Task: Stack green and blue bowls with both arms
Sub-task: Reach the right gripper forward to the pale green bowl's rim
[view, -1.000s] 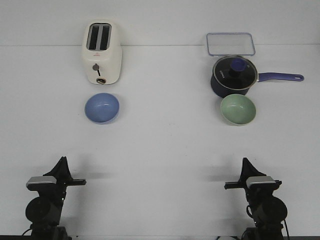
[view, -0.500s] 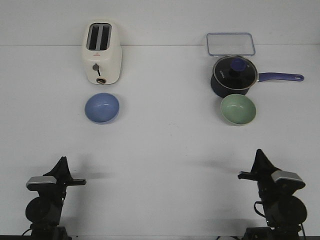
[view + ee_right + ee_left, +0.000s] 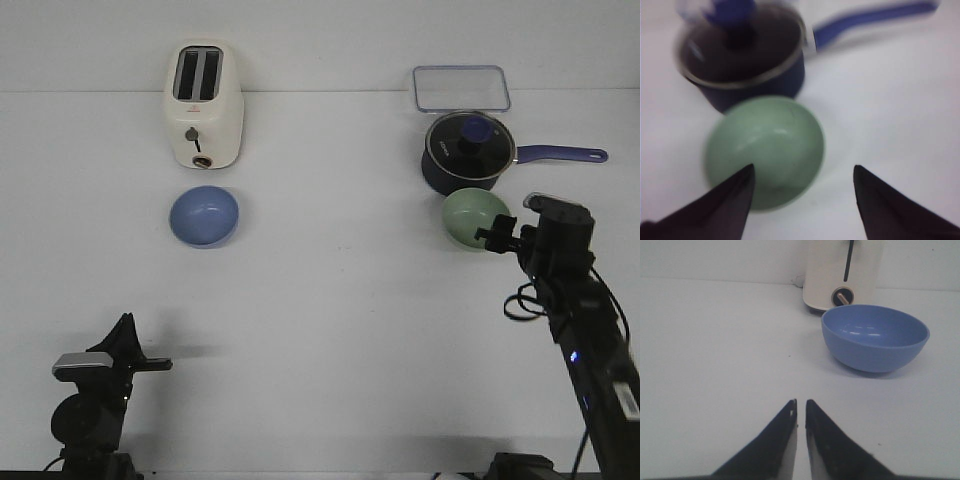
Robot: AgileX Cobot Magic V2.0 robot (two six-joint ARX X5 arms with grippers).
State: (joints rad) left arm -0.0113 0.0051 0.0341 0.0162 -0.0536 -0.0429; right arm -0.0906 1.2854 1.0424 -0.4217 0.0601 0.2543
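White table (image 3: pixel 330 300); right jaws wide, nearing green bowl (image 3: pixel 765 150) rim; left jaws nearly closed, empty.

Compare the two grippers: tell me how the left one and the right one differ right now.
Jaws: the left gripper has its fingers almost together; the right gripper is spread wide.
Position: the left gripper sits low at the near table edge, well short of the blue bowl; the right gripper is extended out to the green bowl.
Neither holds anything. Both have black pointed fingers.

White table (image 3: pixel 330 300) carries bowls, toaster (image 3: pixel 203 104), saucepan (image 3: pixel 468 150), lid (image 3: pixel 461 87).
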